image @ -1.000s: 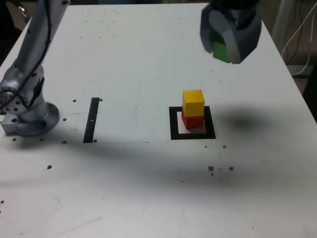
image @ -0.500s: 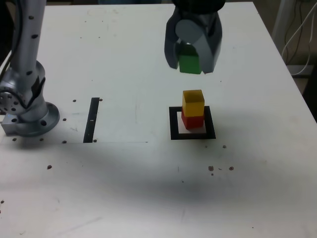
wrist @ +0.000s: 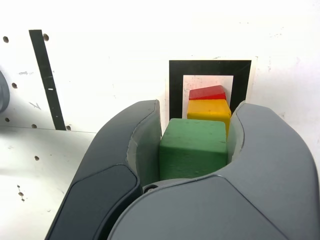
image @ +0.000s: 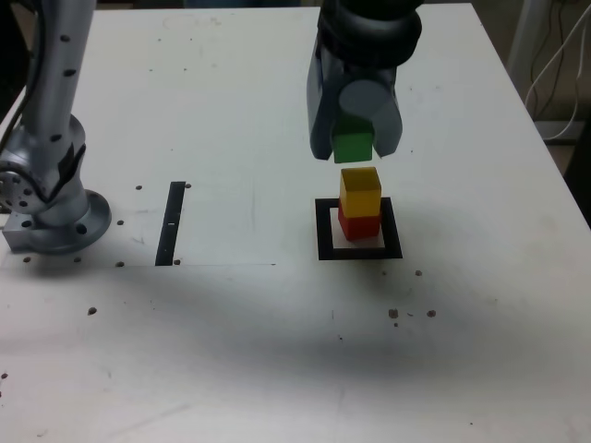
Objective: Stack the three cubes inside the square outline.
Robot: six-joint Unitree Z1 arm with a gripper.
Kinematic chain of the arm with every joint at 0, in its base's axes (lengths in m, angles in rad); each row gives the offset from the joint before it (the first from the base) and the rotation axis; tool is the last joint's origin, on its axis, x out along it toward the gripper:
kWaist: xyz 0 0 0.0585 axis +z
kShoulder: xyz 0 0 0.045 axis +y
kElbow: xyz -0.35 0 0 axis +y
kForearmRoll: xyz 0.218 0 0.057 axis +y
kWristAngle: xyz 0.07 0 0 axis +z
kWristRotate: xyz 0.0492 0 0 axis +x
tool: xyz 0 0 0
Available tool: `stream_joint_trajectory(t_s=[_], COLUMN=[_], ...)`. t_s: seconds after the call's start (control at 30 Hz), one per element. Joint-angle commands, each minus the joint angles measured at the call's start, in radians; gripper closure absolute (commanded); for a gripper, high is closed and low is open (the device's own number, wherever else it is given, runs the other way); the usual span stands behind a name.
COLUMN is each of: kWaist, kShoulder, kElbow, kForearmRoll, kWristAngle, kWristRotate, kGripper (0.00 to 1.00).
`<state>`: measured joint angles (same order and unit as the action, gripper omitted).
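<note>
1. Gripper (image: pixel 352 148) was clamped on the green cube (image: pixel 352 146), 1 jaw on each side of it, with the cube's lower part showing below the jaws in the exterior view
2. Yellow cube (image: pixel 360 191) sat on the red cube (image: pixel 359 226), and this stack of 2 stood inside the square outline (image: pixel 322 231) on the white table (image: pixel 277 332)
3. Green cube hung just above the yellow cube with a thin gap between them, so it was not yet touching
4. In the exterior view the green cube lay slightly toward that view's left of the yellow cube's top, not quite centred over it
5. The wrist view showed the yellow cube (wrist: pixel 209 111) and a sliver of the red cube (wrist: pixel 207 92) past the green cube (wrist: pixel 192 148), which suggested the same small offset
6. The coming move probably called for a slight sideways correction, then a straight descent; a release off-centre could tip the stack
</note>
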<state>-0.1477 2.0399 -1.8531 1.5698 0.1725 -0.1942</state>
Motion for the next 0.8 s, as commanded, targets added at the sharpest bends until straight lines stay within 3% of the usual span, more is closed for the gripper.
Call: stream_joint_trajectory(t_s=[0.0,0.4,0.77], kWaist=[-0.001,-0.002,-0.001], kShoulder=[0.011,0.026,0.046], kElbow=[-0.003,-0.004,0.002], kForearmRoll=[0.005,-0.007,-0.017], kWristAngle=[-0.006,-0.046,-0.049], kWristRotate=[-0.006,-0.007,-0.006], kGripper=[0.76,0.75,0.67])
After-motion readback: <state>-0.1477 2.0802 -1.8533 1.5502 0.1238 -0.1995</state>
